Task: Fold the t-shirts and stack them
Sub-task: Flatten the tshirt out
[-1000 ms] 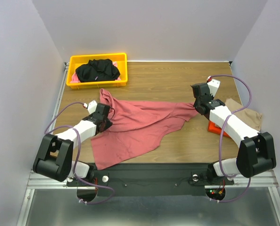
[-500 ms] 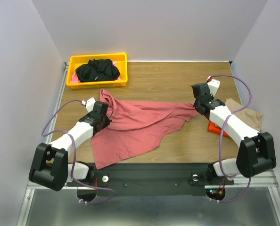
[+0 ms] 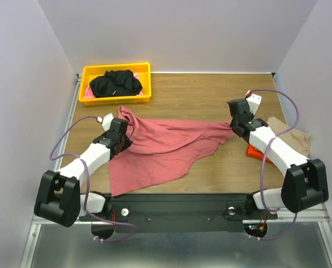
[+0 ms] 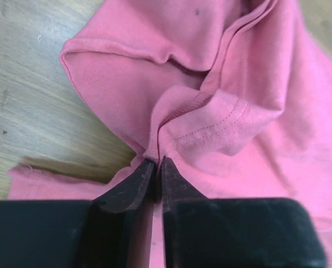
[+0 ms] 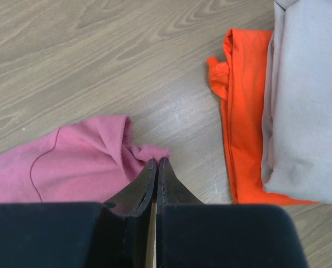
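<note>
Dusty-red t-shirt (image 3: 171,146) newly in left gripper (image 4: 156,164)

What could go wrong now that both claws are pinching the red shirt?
1. The right claw has only a thin corner of the red shirt at its tips; a pull might slip it free.
2. The left claw pinches a bunched fold, so the shirt may spread out twisted.
3. The orange shirt lies close to the right claw and could get dragged.

site: lab cell | cue: blank walls (image 3: 183,33) (three sides), wooden table (image 3: 199,95)
</note>
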